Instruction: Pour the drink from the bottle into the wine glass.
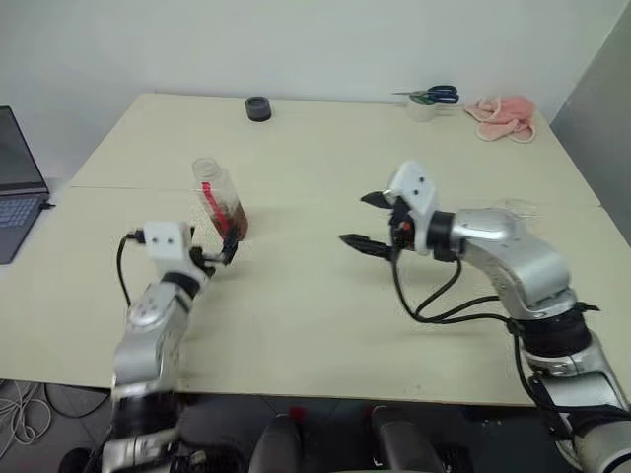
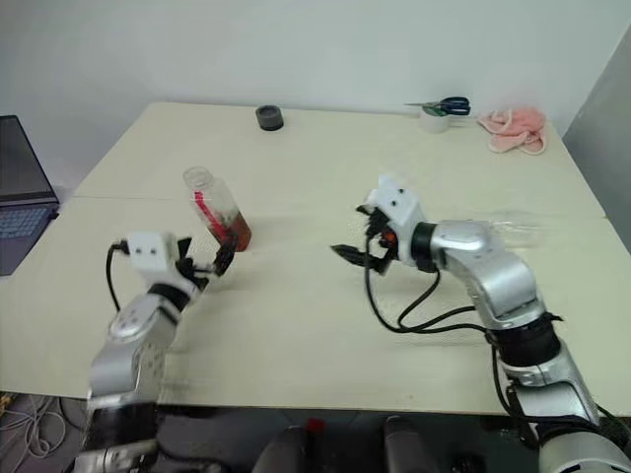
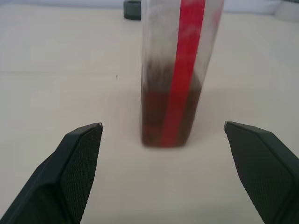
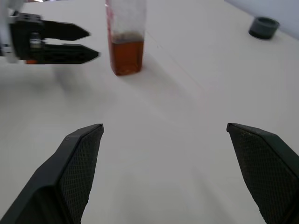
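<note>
The bottle [image 1: 219, 201] stands on the table left of centre, clear plastic with a red label strip. The drink [image 4: 126, 56], amber-brown, fills its lower part. My left gripper [image 1: 222, 253] is open just short of the bottle, its fingers [image 3: 79, 154] apart from it on either side. My right gripper [image 1: 353, 219] hangs open and empty over the table's middle, pointing toward the bottle. A faint clear shape [image 2: 513, 229] lies behind my right forearm; I cannot tell whether it is the wine glass.
A laptop [image 1: 15, 187] sits off the table's left side. At the far edge are a small dark round thing [image 1: 257, 107], scissors on a white cup [image 1: 431, 97] and a pink cloth [image 1: 503, 116]. A seam [image 1: 315, 197] crosses the table.
</note>
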Tool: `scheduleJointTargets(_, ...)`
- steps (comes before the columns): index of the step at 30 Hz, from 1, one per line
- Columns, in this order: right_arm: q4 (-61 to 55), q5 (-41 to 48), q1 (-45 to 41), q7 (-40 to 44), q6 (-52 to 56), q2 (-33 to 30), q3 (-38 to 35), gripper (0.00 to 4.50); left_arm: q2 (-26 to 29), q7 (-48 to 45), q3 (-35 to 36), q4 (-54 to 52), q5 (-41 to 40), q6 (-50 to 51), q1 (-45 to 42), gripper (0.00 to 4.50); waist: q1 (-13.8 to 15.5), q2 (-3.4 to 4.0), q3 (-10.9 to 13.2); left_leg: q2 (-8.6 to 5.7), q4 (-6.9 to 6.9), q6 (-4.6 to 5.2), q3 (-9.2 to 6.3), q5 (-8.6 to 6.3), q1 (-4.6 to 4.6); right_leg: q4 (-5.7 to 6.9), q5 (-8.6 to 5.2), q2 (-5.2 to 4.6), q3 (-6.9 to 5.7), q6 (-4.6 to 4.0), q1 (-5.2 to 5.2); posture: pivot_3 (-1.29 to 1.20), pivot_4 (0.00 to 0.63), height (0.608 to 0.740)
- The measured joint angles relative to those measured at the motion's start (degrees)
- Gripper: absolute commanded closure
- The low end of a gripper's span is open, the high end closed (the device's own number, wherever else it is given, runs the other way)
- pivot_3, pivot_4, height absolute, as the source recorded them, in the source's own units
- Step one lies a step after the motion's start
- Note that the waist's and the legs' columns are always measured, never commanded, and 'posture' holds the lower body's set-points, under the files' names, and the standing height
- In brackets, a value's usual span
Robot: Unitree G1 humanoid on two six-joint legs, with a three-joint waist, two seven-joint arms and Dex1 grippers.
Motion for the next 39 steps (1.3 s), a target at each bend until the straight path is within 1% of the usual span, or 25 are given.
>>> scheduleJointTargets(2,-0.26,1.96,3.18,0.10,1.43,-0.79,-3.17,0.00,-0.22,-0.45,1.38,-3.91,-1.78,0.56,4.83,0.04,0.04,-0.02,0.01,-0.04,0.04,0.00,0.00,0.00,0.06,0.02,0.00,0.05,0.00,0.00,0.06,0.00,0.150,0.740)
scheduleJointTargets(3,-0.36,3.20,4.94,-0.31,2.08,-0.68,-5.46,0.00,0.78,-2.28,0.86,-6.19,-2.07,0.33,7.30,0.04,0.04,-0.02,0.01,-0.16,0.04,0.00,0.01,0.00,0.12,0.01,-0.01,0.19,0.01,0.00,0.11,0.00,0.150,0.740)
scheduleJointTargets(5,-0.13,4.93,7.84,-2.48,3.12,0.40,-9.93,0.00,3.37,-6.63,-2.00,-9.43,-2.13,0.04,10.20,0.04,0.07,-0.02,0.01,-0.20,0.02,0.05,0.06,0.03,0.28,0.01,-0.05,0.27,0.06,0.05,0.24,0.00,0.150,0.740)
scheduleJointTargets(6,0.50,5.60,8.53,-4.21,3.24,2.07,-12.13,0.00,4.47,-8.50,-3.82,-10.06,-2.12,0.12,9.92,0.04,0.08,-0.02,0.02,-0.22,0.04,0.13,0.07,0.08,0.33,0.04,-0.15,0.32,0.08,0.25,0.27,0.00,0.150,0.740)
scheduleJointTargets(9,3.10,8.45,10.94,-11.26,2.61,10.13,-19.68,0.00,8.01,-14.83,-12.26,-10.32,-1.79,1.21,2.70,0.04,-0.02,-0.04,0.03,-0.13,0.02,0.60,0.24,0.39,0.39,0.01,0.23,0.47,0.16,0.26,0.31,0.00,0.150,0.740)
scheduleJointTargets(11,4.34,10.78,11.92,-15.34,3.00,14.44,-23.57,0.00,8.77,-17.36,-15.43,-9.96,-1.80,2.05,-2.77,0.04,-0.29,-0.03,0.03,-0.08,0.01,0.69,0.37,0.44,0.44,0.02,0.34,0.55,0.31,0.20,0.28,0.00,0.150,0.740)
scheduleJointTargets(12,4.83,11.54,12.00,-17.14,3.14,16.10,-24.96,0.00,8.86,-18.17,-16.32,-9.73,-1.77,2.26,-4.99,0.04,-0.45,-0.01,0.03,-0.07,0.00,0.69,0.40,0.44,0.44,0.03,0.35,0.57,0.34,0.23,0.28,0.00,0.150,0.740)
scheduleJointTargets(15,6.48,17.80,11.28,-24.67,4.35,23.24,-32.48,0.00,9.31,-20.58,-19.84,-6.33,-0.14,1.72,-11.85,0.04,-1.52,0.02,0.03,0.07,-0.10,0.70,0.45,0.44,0.46,0.02,0.34,0.73,0.42,0.20,0.23,0.00,0.150,0.740)
scheduleJointTargets(18,9.74,21.91,9.58,-30.88,4.82,26.97,-36.78,0.00,9.33,-22.55,-21.23,-5.02,0.37,1.52,-14.17,0.04,-2.39,0.09,0.07,0.12,-0.18,0.70,0.48,0.43,0.41,0.03,0.40,0.76,0.48,0.04,0.13,0.00,0.150,0.740)
scheduleJointTargets(20,13.84,23.64,6.09,-34.74,3.70,28.74,-39.62,0.00,9.45,-23.64,-21.98,-4.49,0.59,1.45,-14.41,0.04,-2.80,0.13,0.10,0.12,-0.18,0.71,0.49,0.43,0.40,0.03,0.45,0.76,0.48,-0.05,0.11,0.00,0.150,0.740)
scheduleJointTargets(23,19.74,24.15,1.52,-37.68,0.76,29.06,-40.71,0.00,9.46,-24.34,-22.38,-3.62,1.09,1.31,-14.69,0.04,-2.95,0.16,0.11,0.11,-0.17,0.71,0.50,0.43,0.39,0.03,0.36,0.76,0.48,0.10,0.09,0.00,0.150,0.740)
scheduleJointTargets(28,30.86,24.18,-3.97,-38.98,-3.83,28.90,-41.83,0.00,9.32,-24.51,-22.39,-3.35,2.19,1.14,-15.33,0.04,-3.04,0.16,0.12,0.11,-0.15,0.71,0.52,0.43,0.37,0.01,0.35,0.76,0.50,0.13,0.10,0.00,0.150,0.740)
scheduleJointTargets(33,38.22,24.06,-6.46,-39.14,-7.28,28.06,-42.13,0.00,9.28,-23.67,-22.38,-3.37,3.41,0.81,-15.24,0.04,-3.03,0.18,0.13,0.11,-0.17,0.71,0.52,0.43,0.31,-0.01,0.36,0.76,0.50,0.10,0.07,0.00,0.150,0.740)
scheduleJointTargets(39,47.26,24.14,-9.62,-40.07,-13.00,25.57,-44.82,0.00,9.29,-22.67,-22.30,-3.38,4.53,0.01,-14.53,0.04,-3.04,0.19,0.14,0.09,-0.16,0.72,0.53,0.43,0.31,-0.01,0.36,0.75,0.51,0.11,0.06,0.00,0.150,0.740)
